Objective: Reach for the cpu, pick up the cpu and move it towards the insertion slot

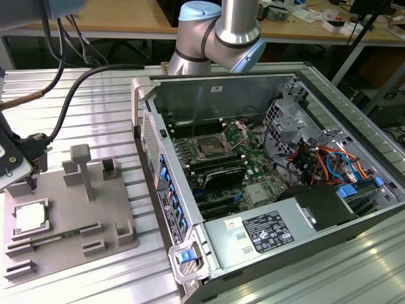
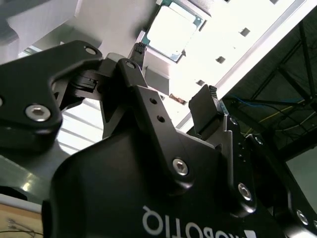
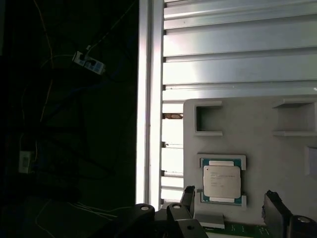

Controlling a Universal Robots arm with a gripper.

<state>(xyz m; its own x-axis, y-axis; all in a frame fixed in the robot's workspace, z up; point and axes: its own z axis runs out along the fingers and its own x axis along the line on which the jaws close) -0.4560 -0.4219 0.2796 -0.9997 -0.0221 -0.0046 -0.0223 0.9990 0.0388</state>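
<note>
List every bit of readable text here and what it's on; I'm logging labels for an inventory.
Nothing here can be quoted reliably.
Black label on the power supply: white print, too small to read.
White sticker beside it: too small to read.
cpu top: faint printed lines, too small to read.
gripper body: white lettering, upside down and cropped; a maker's mark, not quoted.

We see a grey plastic plate (image 1: 63, 202) with raised blocks lying on the ribbed metal counter (image 1: 95, 107). Beside it, toward the exterior view's right, an open computer case (image 1: 215, 95) holds a green motherboard (image 1: 256, 168), a power supply (image 1: 253, 231) and red and blue cables (image 1: 323, 161).
</note>
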